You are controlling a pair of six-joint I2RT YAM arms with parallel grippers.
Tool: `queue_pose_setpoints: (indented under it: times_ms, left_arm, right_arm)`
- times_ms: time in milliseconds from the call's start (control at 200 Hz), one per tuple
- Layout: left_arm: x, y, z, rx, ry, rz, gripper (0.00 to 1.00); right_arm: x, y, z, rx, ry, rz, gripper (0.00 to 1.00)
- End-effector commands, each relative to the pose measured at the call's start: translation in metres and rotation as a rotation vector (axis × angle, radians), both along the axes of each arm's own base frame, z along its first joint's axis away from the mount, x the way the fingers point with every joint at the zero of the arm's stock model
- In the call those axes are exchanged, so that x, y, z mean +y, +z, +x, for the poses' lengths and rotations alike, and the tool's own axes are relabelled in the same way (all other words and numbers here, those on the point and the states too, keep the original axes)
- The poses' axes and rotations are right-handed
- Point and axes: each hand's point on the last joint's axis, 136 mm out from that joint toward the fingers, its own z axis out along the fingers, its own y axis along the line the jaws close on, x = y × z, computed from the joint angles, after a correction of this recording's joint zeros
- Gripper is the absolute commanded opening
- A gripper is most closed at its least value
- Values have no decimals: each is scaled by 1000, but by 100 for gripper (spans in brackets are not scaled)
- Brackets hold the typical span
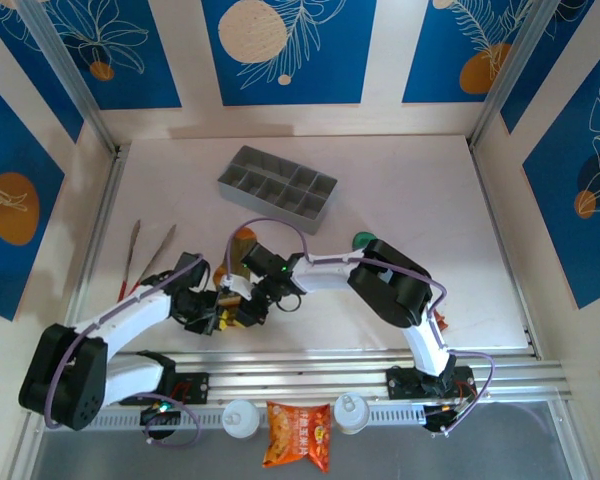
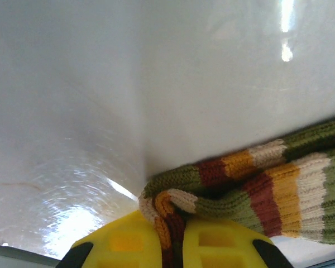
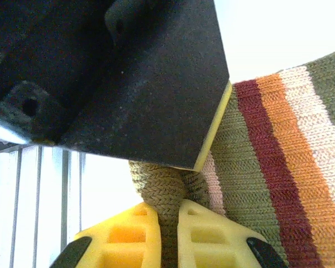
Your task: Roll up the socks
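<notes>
On the counter [image 1: 410, 190], near side of the grey compartment tray [image 1: 278, 186], olive striped sock [image 2: 257, 190] lies bunched, left gripper [image 2: 170, 237] clamped tight on its folded edge, right gripper [image 3: 168, 223] pinched closed on an olive wad; roll judged barely started, green-toed sock [image 1: 363, 240] nearby not yet handled.

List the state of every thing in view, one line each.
Left gripper: shut on the striped sock.
Right gripper: shut on a bunched olive fold of the striped sock.
Striped sock: bunched up, pinched by both grippers.
Divider tray: upright on the table, compartments look empty.
Tongs: lying flat, untouched.
Snack packet: lying flat between the arm bases, untouched.
</notes>
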Motion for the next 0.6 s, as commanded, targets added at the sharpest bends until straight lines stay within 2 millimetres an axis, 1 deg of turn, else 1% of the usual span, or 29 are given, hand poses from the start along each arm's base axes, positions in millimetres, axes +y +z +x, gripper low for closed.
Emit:
queue_pose_setpoints:
  times_ms: [0,40,80,140,195,260,345,420,515,545,595]
  left_arm:
    - [19,-28,-43,227,69,109,0]
    - [20,-30,-45,247,83,118,0]
    - [21,-31,-47,264,101,122,0]
    - [22,-31,-47,283,129,125,0]
    - [23,-29,-46,303,143,136,0]
    - [26,-25,-45,326,139,155,0]
    - [29,-21,-45,366,124,175,0]
    - [30,-21,-48,403,117,176,0]
    - [29,-24,-49,431,121,174,0]
    - [30,-24,-48,435,121,175,0]
    - [32,-23,-49,445,121,186,0]
  right_arm:
    - [-14,-5,-12,60,15,-42,27]
    - [-14,5,-9,41,2,-6,37]
    - [-16,14,-6,6,-14,40,43]
    - [-20,27,-3,-78,-23,112,48]
    - [-25,30,-3,-177,-31,147,51]
    - [-32,27,-4,-300,-17,148,52]
    - [-34,18,0,-512,5,86,52]
    - [-32,17,7,-678,17,51,52]
    - [-26,20,14,-821,41,34,53]
    - [-23,21,15,-862,47,31,55]
    - [-21,21,18,-918,59,20,55]
